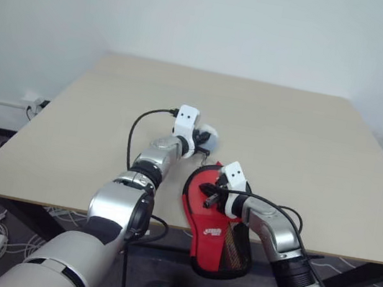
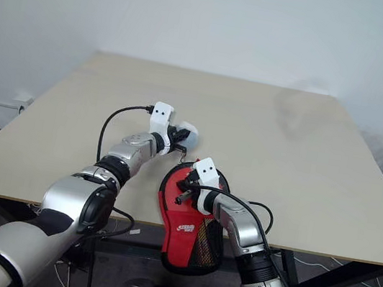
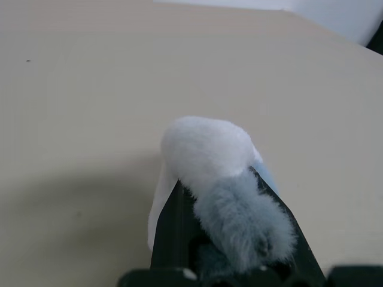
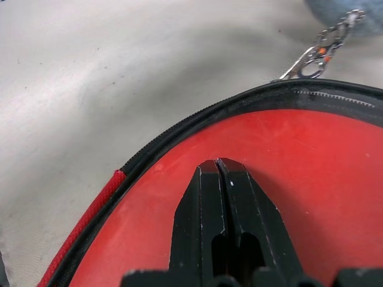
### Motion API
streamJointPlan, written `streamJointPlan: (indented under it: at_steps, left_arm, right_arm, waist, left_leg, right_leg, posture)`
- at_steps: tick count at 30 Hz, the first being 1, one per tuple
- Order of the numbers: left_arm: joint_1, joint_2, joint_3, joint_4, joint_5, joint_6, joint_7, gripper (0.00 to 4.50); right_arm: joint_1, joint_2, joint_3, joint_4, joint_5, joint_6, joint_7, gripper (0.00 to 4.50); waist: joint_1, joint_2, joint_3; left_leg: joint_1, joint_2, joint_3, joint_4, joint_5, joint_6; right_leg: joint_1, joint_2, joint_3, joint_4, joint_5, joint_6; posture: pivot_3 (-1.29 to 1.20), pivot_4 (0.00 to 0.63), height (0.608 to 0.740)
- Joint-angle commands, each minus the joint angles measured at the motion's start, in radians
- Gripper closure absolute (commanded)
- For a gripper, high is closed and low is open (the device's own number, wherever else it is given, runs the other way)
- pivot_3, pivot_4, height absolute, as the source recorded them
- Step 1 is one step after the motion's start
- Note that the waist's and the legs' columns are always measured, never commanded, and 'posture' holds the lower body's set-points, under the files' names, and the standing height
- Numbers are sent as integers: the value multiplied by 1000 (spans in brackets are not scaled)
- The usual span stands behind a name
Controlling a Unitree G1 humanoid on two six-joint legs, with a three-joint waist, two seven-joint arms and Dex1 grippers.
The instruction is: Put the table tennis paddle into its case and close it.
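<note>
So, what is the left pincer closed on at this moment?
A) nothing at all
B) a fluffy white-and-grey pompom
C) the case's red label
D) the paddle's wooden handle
B: in the left wrist view the left pincer pinches a fluffy white-and-grey pompom above the table, beyond the rim of the case.
</note>
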Motion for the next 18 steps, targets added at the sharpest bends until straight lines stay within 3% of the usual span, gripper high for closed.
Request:
streamJointPlan:
  at_steps: [1, 12, 18]
  left_arm:
    - [-57, -23, 8, -14, 16, -39, 10, 4352]
    - [-70, -96, 9, -4, 45, -73, 43, 4352]
    - [-56, -94, -66, -22, 105, -88, -149, 4352]
  right_arm:
    - [23, 0, 30, 18, -4, 40, 1, 4500]
    - [28, 3, 36, 9, -7, 44, -4, 4500]
    - [30, 4, 37, 8, -8, 43, -6, 4500]
  waist:
    - [0, 0, 0]
    - [0, 0, 0]
    - [0, 0, 0]
  left_leg:
    - [0, 0, 0, 0, 0, 0]
    - [-6, 0, -3, 7, -2, 3]
    - [-9, 0, -3, 9, -2, 3]
  right_leg:
    - [0, 0, 0, 0, 0, 0]
    - [-2, 0, -2, 1, 0, 0]
    - [-3, 1, -4, 1, 0, 0]
  posture:
    - [0, 0, 707]
    - [0, 0, 707]
    - [0, 0, 707]
